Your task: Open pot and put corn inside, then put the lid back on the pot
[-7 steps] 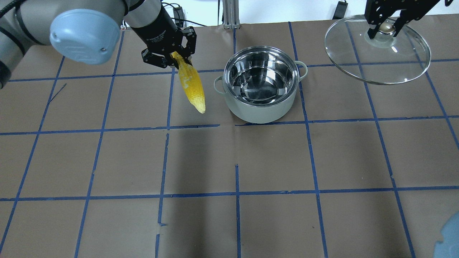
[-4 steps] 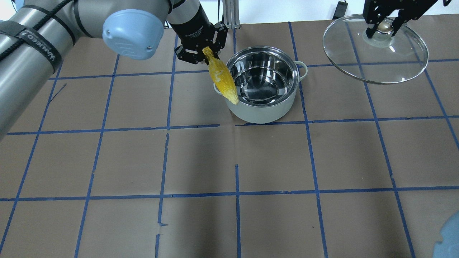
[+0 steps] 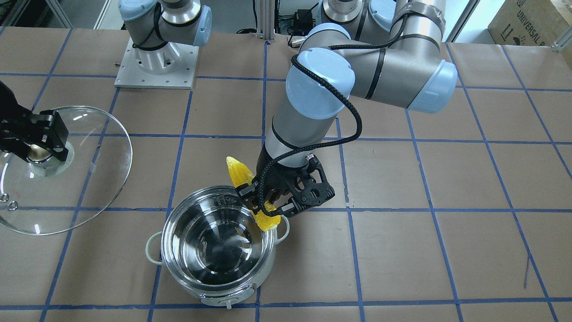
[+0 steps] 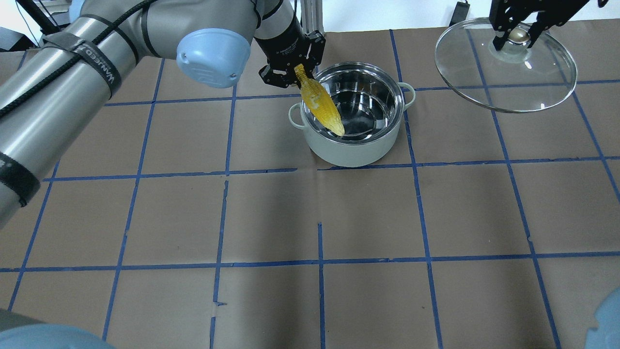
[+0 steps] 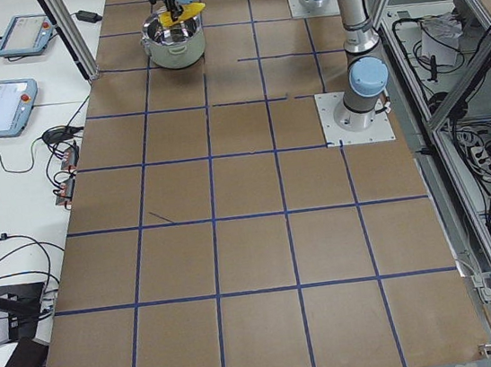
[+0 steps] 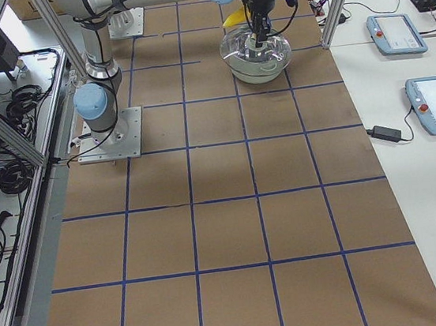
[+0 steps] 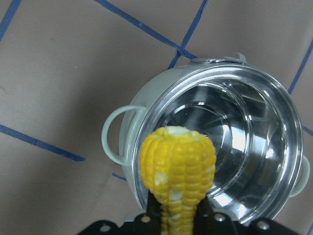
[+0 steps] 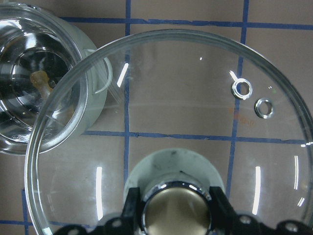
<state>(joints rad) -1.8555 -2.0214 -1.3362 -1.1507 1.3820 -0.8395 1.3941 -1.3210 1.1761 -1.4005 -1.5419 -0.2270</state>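
The pale mint pot [image 4: 353,154] stands open at the table's far middle, its steel inside bare; it also shows in the front view [image 3: 210,297] and the left wrist view [image 7: 146,122]. My left gripper [image 4: 293,72] is shut on the yellow corn [image 4: 322,106]. It holds the corn tilted above the pot's left rim, with one end over the opening. The corn also shows in the front view [image 3: 239,172] and the left wrist view [image 7: 177,166]. My right gripper [image 4: 517,34] is shut on the knob of the glass lid [image 4: 508,82]. It holds the lid in the air to the right of the pot.
The table is brown paper with a grid of blue tape lines [image 4: 319,264]. The arm bases [image 3: 156,62] stand at the robot's side. Tablets and cables [image 5: 3,98] lie on a side bench beyond the table's far edge.
My left arm has moved to the right with the corn, from left of the pot to over its left rim and opening. The lid in my right gripper has barely shifted.
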